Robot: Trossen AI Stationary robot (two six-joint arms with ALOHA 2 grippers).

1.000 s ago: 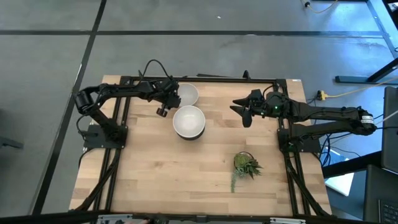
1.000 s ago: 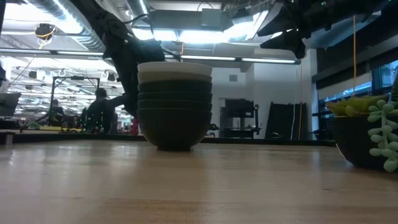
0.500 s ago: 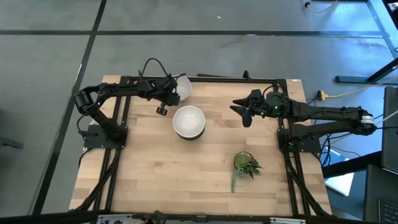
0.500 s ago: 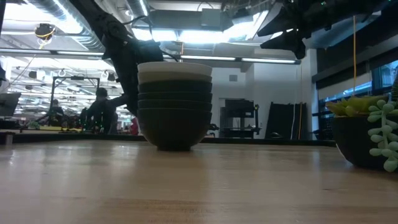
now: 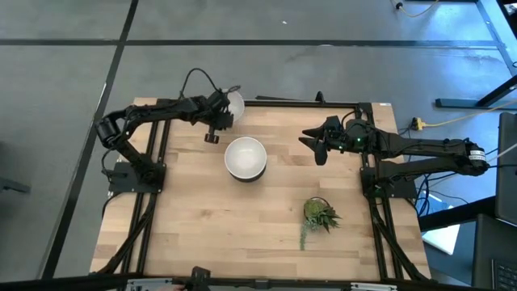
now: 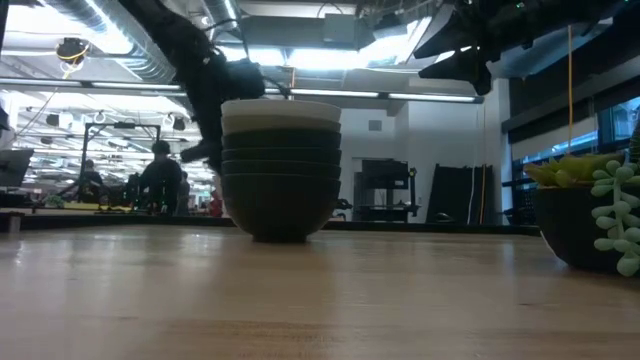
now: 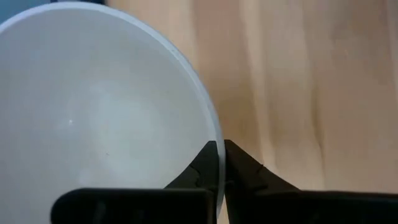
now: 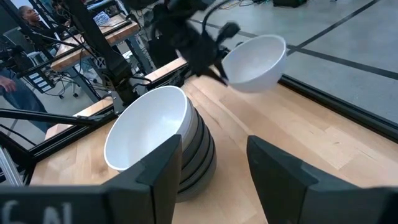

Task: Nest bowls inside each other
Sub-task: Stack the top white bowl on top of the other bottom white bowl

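A stack of nested bowls (image 5: 245, 158), dark ones below and a white one on top, stands by its base near the table's middle; it also shows in the low view (image 6: 280, 170) and the right wrist view (image 8: 155, 137). Another white bowl (image 5: 233, 103) hangs above the far left of the table, with my left gripper (image 5: 224, 111) shut on it. My right gripper (image 5: 312, 145) hovers open to the right of the stack, with nothing between its fingers. My left gripper pinches the white bowl's rim (image 7: 216, 144), one finger inside the bowl and one outside. The fingers come slanting from the table's left side. The bowl (image 8: 252, 59) is lifted clear of the table, a little tilted.
A small green plant in a dark pot stands on the table's near right part and shows at the right of the low view (image 6: 600, 215). Bare wood lies around the stack. A black frame (image 5: 266, 103) runs along the table's edges.
My left gripper has shut on the rim of the white bowl that stood behind the stack. It has lifted the bowl clear of the table and carried it toward the far edge. The stack and my right gripper have kept still.
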